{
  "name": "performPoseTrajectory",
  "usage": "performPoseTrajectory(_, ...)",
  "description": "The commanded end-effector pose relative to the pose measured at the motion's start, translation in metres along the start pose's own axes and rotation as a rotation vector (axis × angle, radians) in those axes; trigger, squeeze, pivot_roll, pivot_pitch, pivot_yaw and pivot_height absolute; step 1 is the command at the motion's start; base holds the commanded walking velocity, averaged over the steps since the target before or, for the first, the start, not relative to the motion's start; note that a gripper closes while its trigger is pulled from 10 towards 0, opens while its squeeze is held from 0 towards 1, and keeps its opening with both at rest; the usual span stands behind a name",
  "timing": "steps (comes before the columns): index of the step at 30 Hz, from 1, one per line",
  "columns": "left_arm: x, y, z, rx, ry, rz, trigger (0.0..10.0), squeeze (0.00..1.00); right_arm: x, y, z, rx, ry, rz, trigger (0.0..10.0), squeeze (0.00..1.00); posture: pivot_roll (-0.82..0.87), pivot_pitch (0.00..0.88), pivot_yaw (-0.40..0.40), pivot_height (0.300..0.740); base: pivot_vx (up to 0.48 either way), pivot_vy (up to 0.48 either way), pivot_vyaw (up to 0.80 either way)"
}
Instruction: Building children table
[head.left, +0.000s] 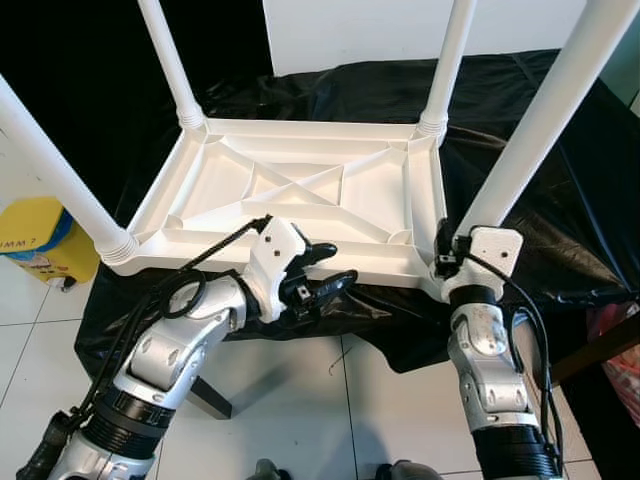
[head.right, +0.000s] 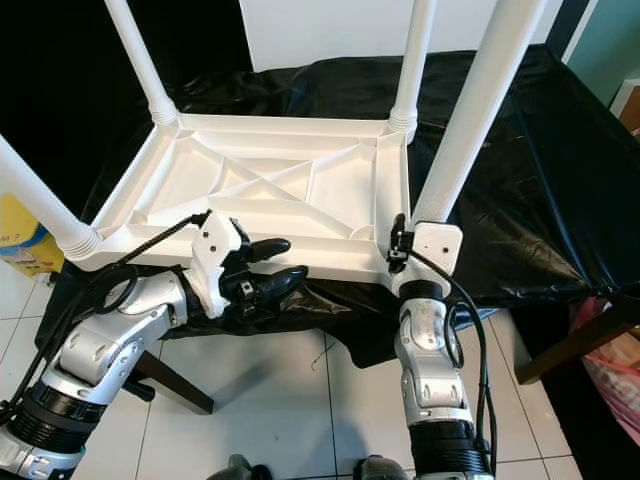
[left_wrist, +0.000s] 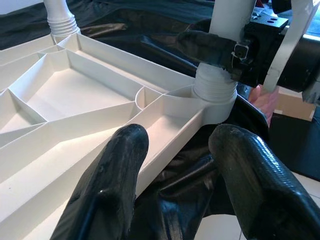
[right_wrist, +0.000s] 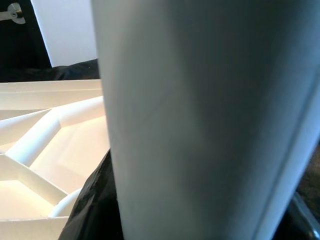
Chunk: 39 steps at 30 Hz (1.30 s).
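Table: white plastic table top lies upside down on a black sheet over a support, ribs facing up, four white legs standing in the corner sockets.
Leg in hand: near-right leg rises from its threaded collar at the near-right corner; it leans a little outward.
Right gripper: black fingers wrapped around the base of that leg just above the collar, pinching it; the right wrist view is close against the leg's white wall.
Left gripper: fingers spread apart with nothing between them, hovering at the near edge of the table top, one finger above the rim and one below it.
Step, as I judge it: seating or tightening the last leg in its socket.
Next move calls for: a firm hold on the near rim with the left gripper so the top cannot turn, then twisting the leg straight down into the collar.
Nearby: yellow bin on the tiled floor, well apart from the work.
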<state>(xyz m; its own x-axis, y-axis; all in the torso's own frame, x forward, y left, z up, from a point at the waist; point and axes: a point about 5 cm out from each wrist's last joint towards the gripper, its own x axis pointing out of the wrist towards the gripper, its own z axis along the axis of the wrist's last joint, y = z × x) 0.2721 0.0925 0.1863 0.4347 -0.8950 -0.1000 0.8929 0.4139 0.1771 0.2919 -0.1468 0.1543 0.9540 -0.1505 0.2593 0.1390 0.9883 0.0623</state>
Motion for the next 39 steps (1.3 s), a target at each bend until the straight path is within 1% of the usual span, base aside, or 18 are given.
performPoseTrajectory(1, -0.001, 0.000, 0.000, 0.004, 0.004, -0.054, 10.0, 0.00, 0.007, 0.015, 0.027, 0.043, -0.116, 0.057, 10.0, 0.00, -0.02, 0.083, 0.047, 0.740, 0.000, 0.000, 0.00)
performPoseTrajectory(5, -0.001, 0.000, 0.000, 0.006, 0.003, -0.047, 10.0, 0.00, 0.006, 0.019, 0.032, 0.056, -0.133, 0.069, 10.0, 0.00, -0.02, 0.080, 0.046, 0.740, 0.000, 0.000, 0.00)
performPoseTrajectory(13, -0.001, 0.003, 0.001, 0.013, 0.000, -0.024, 10.0, 0.00, 0.001, 0.021, 0.024, 0.060, -0.103, 0.071, 10.0, 0.00, -0.02, 0.076, 0.045, 0.740, 0.000, 0.000, 0.00)
performPoseTrajectory(19, 0.000, 0.003, 0.001, 0.015, -0.002, -0.022, 10.0, 0.00, -0.002, 0.018, 0.010, 0.025, -0.045, 0.067, 10.0, 0.00, -0.02, 0.078, 0.048, 0.740, 0.000, 0.000, 0.00)
performPoseTrajectory(23, -0.001, 0.009, 0.004, 0.009, -0.016, 0.008, 10.0, 0.00, 0.001, 0.017, 0.013, 0.013, -0.052, 0.082, 10.0, 0.00, -0.02, 0.079, 0.053, 0.740, 0.000, 0.000, 0.00)
performPoseTrajectory(26, -0.002, 0.014, 0.007, 0.012, -0.024, 0.020, 10.0, 0.00, 0.004, 0.018, 0.015, 0.010, -0.045, 0.124, 10.0, 0.00, -0.01, 0.078, 0.059, 0.740, 0.000, 0.000, 0.00)
performPoseTrajectory(27, -0.001, 0.017, 0.010, 0.004, -0.034, 0.020, 10.0, 0.00, 0.005, 0.019, 0.015, -0.003, -0.037, 0.163, 10.0, 0.00, -0.01, 0.078, 0.063, 0.740, 0.000, 0.000, 0.00)
performPoseTrajectory(28, -0.001, 0.017, 0.010, 0.004, -0.034, 0.020, 10.0, 0.00, 0.005, 0.019, 0.015, -0.003, -0.037, 0.163, 10.0, 0.00, -0.01, 0.078, 0.063, 0.740, 0.000, 0.000, 0.00)
performPoseTrajectory(29, -0.001, 0.020, 0.014, 0.009, -0.045, 0.021, 10.0, 0.55, 0.006, 0.019, 0.015, -0.017, -0.023, 0.201, 10.0, 0.00, 0.00, 0.080, 0.062, 0.740, 0.000, 0.000, 0.00)
performPoseTrajectory(30, -0.001, 0.022, 0.020, -0.008, -0.079, 0.012, 10.0, 1.00, 0.005, 0.019, 0.014, -0.027, -0.006, 0.248, 10.0, 0.00, 0.00, 0.083, 0.060, 0.740, 0.000, 0.000, 0.00)
performPoseTrajectory(31, 0.000, 0.023, 0.026, -0.013, -0.104, 0.007, 10.0, 1.00, 0.005, 0.017, 0.015, -0.033, 0.007, 0.293, 10.0, 0.00, 0.00, 0.087, 0.055, 0.740, 0.000, 0.000, 0.00)
performPoseTrajectory(32, 0.000, 0.023, 0.026, -0.013, -0.104, 0.007, 10.0, 1.00, 0.005, 0.017, 0.015, -0.033, 0.007, 0.293, 10.0, 0.00, 0.00, 0.087, 0.055, 0.740, 0.000, 0.000, 0.00)
performPoseTrajectory(34, 0.001, 0.023, 0.031, -0.016, -0.126, 0.003, 10.0, 1.00, 0.005, 0.015, 0.016, -0.038, 0.018, 0.340, 10.0, 0.00, 0.01, 0.091, 0.046, 0.740, 0.000, 0.000, 0.00)
performPoseTrajectory(35, 0.003, 0.024, 0.033, 0.005, -0.122, 0.009, 10.0, 1.00, 0.005, 0.013, 0.017, -0.032, 0.025, 0.359, 10.0, 0.00, 0.01, 0.091, 0.046, 0.740, 0.000, 0.000, 0.00)
performPoseTrajectory(36, 0.003, 0.024, 0.033, 0.005, -0.122, 0.009, 10.0, 1.00, 0.005, 0.013, 0.017, -0.032, 0.025, 0.359, 10.0, 0.00, 0.01, 0.091, 0.046, 0.740, 0.000, 0.000, 0.00)
performPoseTrajectory(37, 0.007, 0.025, 0.035, 0.041, -0.117, 0.024, 10.0, 1.00, 0.006, 0.011, 0.018, -0.038, 0.025, 0.391, 10.0, 0.00, 0.01, 0.093, 0.030, 0.740, 0.000, 0.000, 0.00)
performPoseTrajectory(38, 0.007, 0.025, 0.035, 0.041, -0.117, 0.024, 10.0, 1.00, 0.006, 0.011, 0.018, -0.038, 0.025, 0.391, 10.0, 0.00, 0.01, 0.093, 0.030, 0.740, 0.000, 0.000, 0.00)
performPoseTrajectory(39, 0.012, 0.025, 0.038, 0.078, -0.124, 0.032, 10.0, 0.00, 0.007, 0.008, 0.019, -0.042, 0.033, 0.425, 10.0, 0.00, 0.01, 0.093, 0.023, 0.740, 0.000, 0.000, 0.00)
